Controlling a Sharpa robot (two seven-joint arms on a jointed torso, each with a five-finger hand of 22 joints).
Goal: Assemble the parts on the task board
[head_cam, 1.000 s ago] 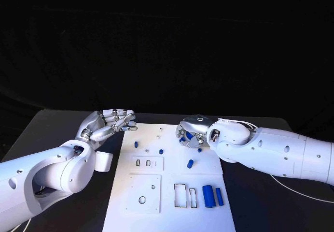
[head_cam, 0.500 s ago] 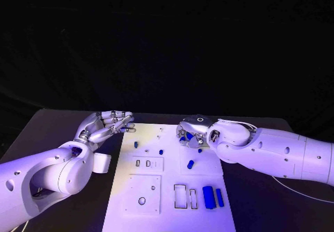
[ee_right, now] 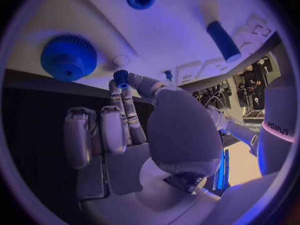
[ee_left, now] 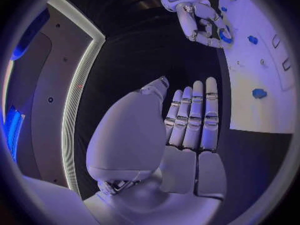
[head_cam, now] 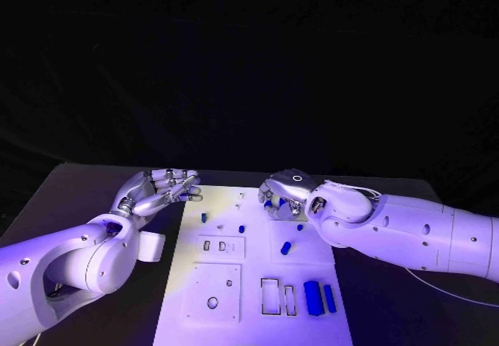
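Observation:
The white task board (head_cam: 249, 288) lies in the middle of the black table. My right hand (head_cam: 283, 193) hovers over the board's far right part and pinches a small blue gear (ee_right: 120, 78) at its fingertips. Beside those fingers, a large blue gear (ee_right: 69, 57) sits on the board. My left hand (head_cam: 161, 189) is raised at the board's far left corner, fingers together and holding nothing. Loose blue parts lie on the board: a small peg (head_cam: 204, 216), a short piece (head_cam: 285, 247) and two longer bars (head_cam: 313, 298) at the near right.
A white block (head_cam: 153, 244) just left of the board is part of my left arm. Raised white plates with slots (head_cam: 221, 245) and a hole (head_cam: 212, 303) occupy the board's left half. Dark table extends on both sides.
My right hand has shifted slightly to the left with the gear in its fingertips. My left hand's fingers are about as open as before.

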